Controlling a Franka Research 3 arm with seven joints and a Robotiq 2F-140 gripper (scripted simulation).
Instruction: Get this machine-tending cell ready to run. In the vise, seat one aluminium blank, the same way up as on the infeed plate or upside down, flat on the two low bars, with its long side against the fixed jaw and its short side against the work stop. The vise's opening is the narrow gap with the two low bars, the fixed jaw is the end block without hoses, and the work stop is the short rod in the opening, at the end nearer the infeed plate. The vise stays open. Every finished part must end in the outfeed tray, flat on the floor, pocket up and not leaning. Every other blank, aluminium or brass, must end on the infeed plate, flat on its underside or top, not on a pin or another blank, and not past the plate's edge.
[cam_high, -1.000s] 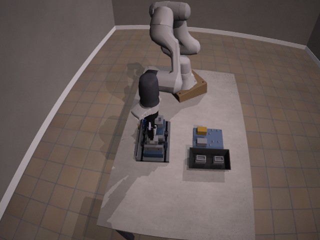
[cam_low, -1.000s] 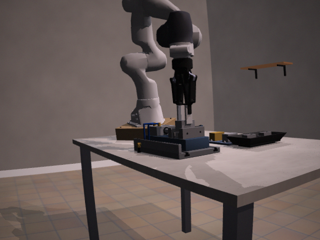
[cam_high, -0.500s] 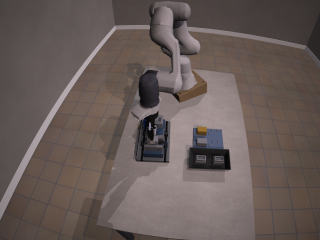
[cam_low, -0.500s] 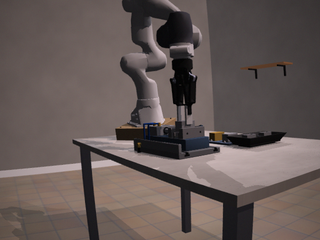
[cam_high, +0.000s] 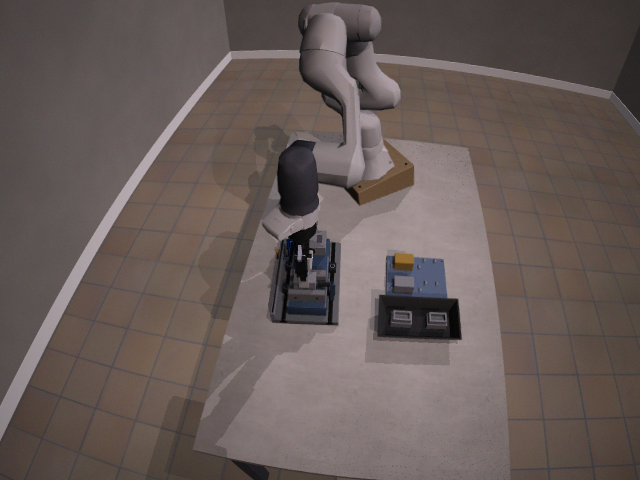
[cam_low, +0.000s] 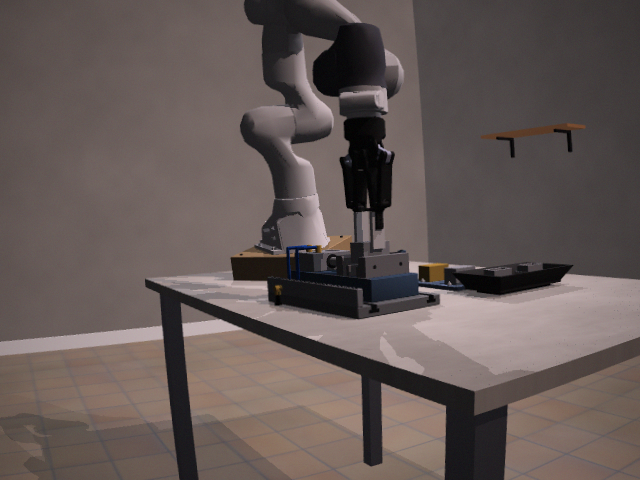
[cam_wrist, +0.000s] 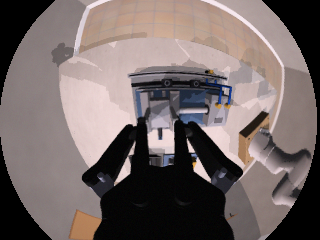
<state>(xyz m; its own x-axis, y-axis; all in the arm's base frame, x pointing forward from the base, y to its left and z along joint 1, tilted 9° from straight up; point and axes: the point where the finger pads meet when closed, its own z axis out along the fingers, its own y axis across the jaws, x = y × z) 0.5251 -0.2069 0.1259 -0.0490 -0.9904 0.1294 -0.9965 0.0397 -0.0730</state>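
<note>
We had pincer (cam_low: 368, 219) clamped on aluminium blank (cam_low: 376, 238), poised over vise (cam_low: 379, 264) opening, counter's 9 o'clock side. We judged: lower slowly, level, snug to fixed jaw and work stop.

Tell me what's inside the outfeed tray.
Two finished parts lie side by side on the floor of the black outfeed tray, pockets up. The near wall hides their lower edges in the exterior view.
</note>
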